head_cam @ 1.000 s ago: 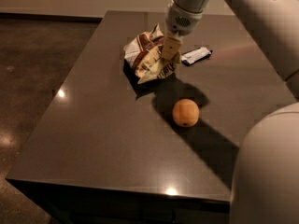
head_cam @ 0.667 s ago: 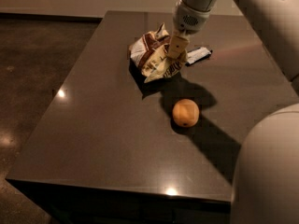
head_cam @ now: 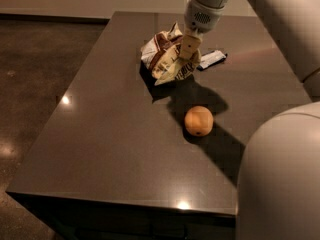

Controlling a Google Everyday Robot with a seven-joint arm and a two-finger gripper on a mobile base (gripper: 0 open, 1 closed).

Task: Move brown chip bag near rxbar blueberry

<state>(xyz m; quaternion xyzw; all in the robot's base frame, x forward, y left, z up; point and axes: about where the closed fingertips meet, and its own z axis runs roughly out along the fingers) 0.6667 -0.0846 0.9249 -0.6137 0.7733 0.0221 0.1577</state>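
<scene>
The brown chip bag [head_cam: 165,56], crinkly cream and dark brown, lies at the far middle of the dark table [head_cam: 115,129]. My gripper [head_cam: 187,54] reaches down from the upper right and is opening at the bag's right side. The rxbar blueberry [head_cam: 212,59], a small dark flat wrapper with a white label, lies just right of the bag and the gripper, almost touching them.
A round orange fruit [head_cam: 199,120] sits on the table in front of the bag, towards the right. My arm and body fill the right side of the view. The table's left and near edges drop to a dark floor.
The gripper has carried the chip bag a little to the right, closer to the rxbar. The orange fruit has not moved.
</scene>
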